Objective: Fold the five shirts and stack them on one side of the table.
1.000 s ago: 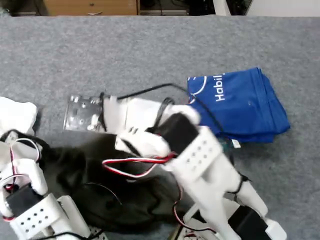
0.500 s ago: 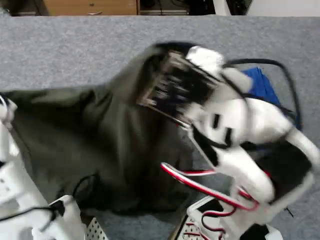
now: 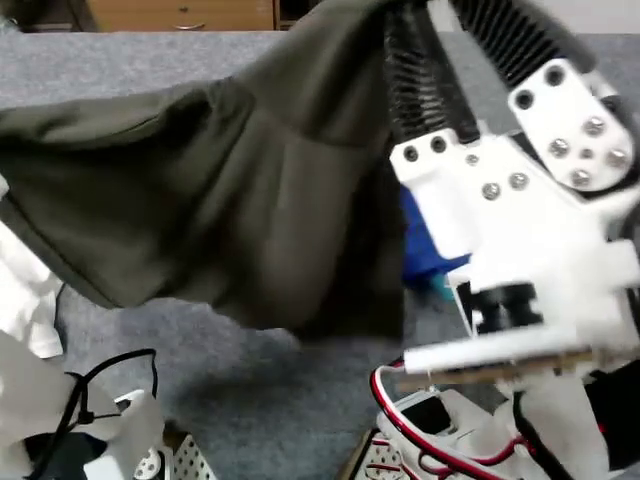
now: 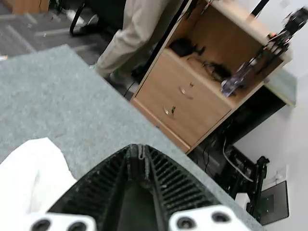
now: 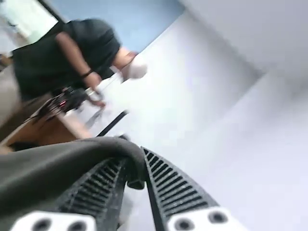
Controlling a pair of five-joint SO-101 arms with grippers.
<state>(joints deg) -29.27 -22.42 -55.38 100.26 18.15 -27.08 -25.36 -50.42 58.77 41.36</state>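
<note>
Clenched tip to tip at the left jaws, beside white shirt [image 4: 33, 178] on grey counter [image 4: 57, 96]. Hoisted across upper left and centre: dark green shirt [image 3: 230, 190], pinched in right jaws at top, right of centre. Lower, centre right: blue shirt [image 3: 425, 250].

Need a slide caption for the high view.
Right gripper holds an olive shirt spread in the air above the grey table, a blue shirt partly hidden behind it.

The right arm [image 3: 520, 230] is raised high, wrist tipped upward, and the right tool [image 5: 138, 169] is clamped on the shirt [image 3: 230, 200]. The left tool [image 4: 139, 152] sits lower, its fingers [image 4: 178, 188] closed tip to tip.
</note>
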